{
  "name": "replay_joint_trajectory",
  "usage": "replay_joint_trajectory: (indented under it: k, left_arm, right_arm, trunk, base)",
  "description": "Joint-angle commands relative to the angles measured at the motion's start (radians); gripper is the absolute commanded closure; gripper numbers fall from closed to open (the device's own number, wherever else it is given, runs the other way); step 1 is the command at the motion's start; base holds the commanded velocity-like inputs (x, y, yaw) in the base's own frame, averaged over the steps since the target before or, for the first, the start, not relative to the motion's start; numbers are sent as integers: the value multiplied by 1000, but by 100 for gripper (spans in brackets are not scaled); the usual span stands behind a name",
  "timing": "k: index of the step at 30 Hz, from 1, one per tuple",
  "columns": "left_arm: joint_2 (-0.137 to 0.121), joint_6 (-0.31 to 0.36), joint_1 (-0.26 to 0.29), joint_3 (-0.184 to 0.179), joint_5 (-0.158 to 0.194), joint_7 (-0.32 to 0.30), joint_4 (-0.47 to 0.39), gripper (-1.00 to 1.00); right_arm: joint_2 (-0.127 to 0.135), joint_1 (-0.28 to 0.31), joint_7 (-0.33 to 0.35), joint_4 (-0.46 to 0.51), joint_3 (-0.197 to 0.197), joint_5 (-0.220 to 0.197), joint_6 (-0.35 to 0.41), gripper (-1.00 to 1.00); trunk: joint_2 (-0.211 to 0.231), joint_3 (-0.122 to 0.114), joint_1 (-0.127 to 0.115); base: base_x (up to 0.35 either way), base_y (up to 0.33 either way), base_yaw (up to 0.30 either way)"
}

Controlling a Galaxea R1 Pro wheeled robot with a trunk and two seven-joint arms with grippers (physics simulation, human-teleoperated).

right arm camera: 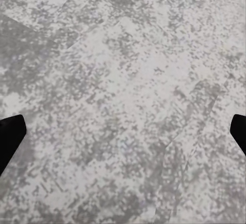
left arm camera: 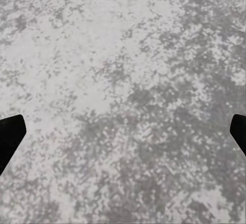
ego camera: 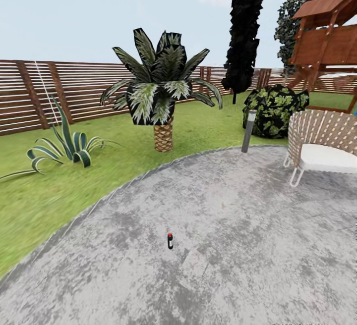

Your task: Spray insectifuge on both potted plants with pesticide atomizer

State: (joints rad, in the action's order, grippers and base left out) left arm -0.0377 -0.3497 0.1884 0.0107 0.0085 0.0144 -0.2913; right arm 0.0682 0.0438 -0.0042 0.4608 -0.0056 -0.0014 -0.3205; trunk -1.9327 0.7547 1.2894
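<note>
The pesticide atomizer (ego camera: 170,241) is a tiny dark bottle with a reddish top, standing upright by itself on the mottled grey patio (ego camera: 238,226) in the head view. In the left wrist view my left gripper (left arm camera: 123,134) is open over bare paving, its dark fingertips (left arm camera: 9,137) at the picture's two sides. My right gripper (right arm camera: 123,134) is open in the same way, fingertips (right arm camera: 10,134) wide apart above the patio. Nothing sits between either pair of fingers. The potted plants are out of view.
A short palm (ego camera: 161,92) and a spiky striped plant (ego camera: 64,146) grow on the lawn (ego camera: 44,191). A woven chair (ego camera: 322,146), a grey lamp post (ego camera: 248,131) and a round dark bush (ego camera: 275,109) stand at the right. A slatted fence (ego camera: 79,89) closes the back.
</note>
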Motion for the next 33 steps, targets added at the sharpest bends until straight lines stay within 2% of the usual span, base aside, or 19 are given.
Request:
replay_joint_trajectory:
  k: [1, 22, 33]
  left_arm:
    - [0, -3, 0, 1, 1, 1, 0, -100]
    - [1, -3, 0, 0, 1, 1, 1, -100]
    - [1, -3, 0, 0, 1, 1, 0, -100]
  right_arm:
    - [0, 1, 0, -1, 0, 0, -3, -100]
    - [0, 1, 0, -1, -1, -1, -3, -100]
    - [0, 1, 0, -1, -1, -1, -3, -100]
  trunk:
    - [0, 1, 0]
    - [0, 1, 0]
    - [0, 1, 0]
  base:
    - [156, 297, -279]
    - [77, 296, -284]
    - [1, 191, -288]
